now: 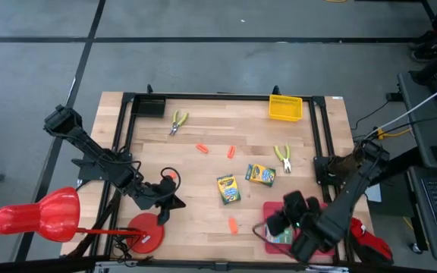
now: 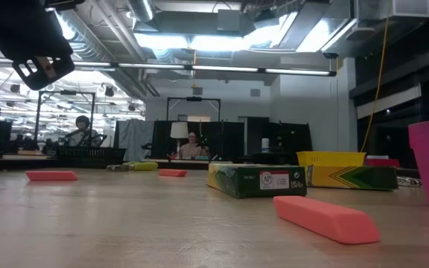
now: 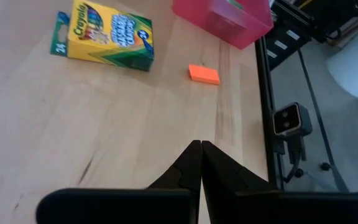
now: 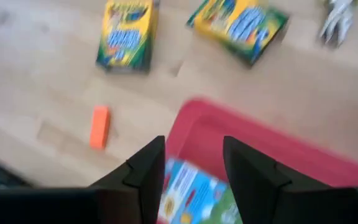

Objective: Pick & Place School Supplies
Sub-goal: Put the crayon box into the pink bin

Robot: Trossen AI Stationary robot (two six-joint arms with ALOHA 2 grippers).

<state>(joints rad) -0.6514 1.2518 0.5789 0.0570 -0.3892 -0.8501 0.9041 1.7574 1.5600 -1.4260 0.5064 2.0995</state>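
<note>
While the left arm just waits over the near-left part of the table, its left gripper (image 3: 201, 163) has both fingers pressed flat together with nothing between them, hovering over bare wood beside a red round base (image 1: 146, 232).

Moving right across the table (image 1: 203, 197): one pair of yellow-handled pliers (image 1: 177, 121) lies near the far edge on the left side. Two orange erasers (image 1: 201, 148) (image 1: 231, 152) sit around the middle, close to each other but not touching. Nearer the front there's another orange eraser (image 1: 234, 225) lying on its own.

Next come two Crayola crayon boxes, one (image 1: 227, 189) slightly left and nearer, the other (image 1: 260, 174) just beside it to the right and farther back; they look like they're apart, not touching. The second yellow-handled pliers (image 1: 282, 158) lies a bit farther right, and the yellow mesh basket (image 1: 285, 108) stands at the far edge above it.

Over on the near-right, the right gripper (image 4: 192, 163) hangs above the red tray (image 4: 241, 140) with its fingers clearly spread apart and nothing gripped. A blue and green pack lies inside the tray right under those fingers; can't tell if the tips touch it.

Low view mostly shows an eraser (image 2: 326, 218) up close and a crayon box (image 2: 256, 180) behind it.
</note>
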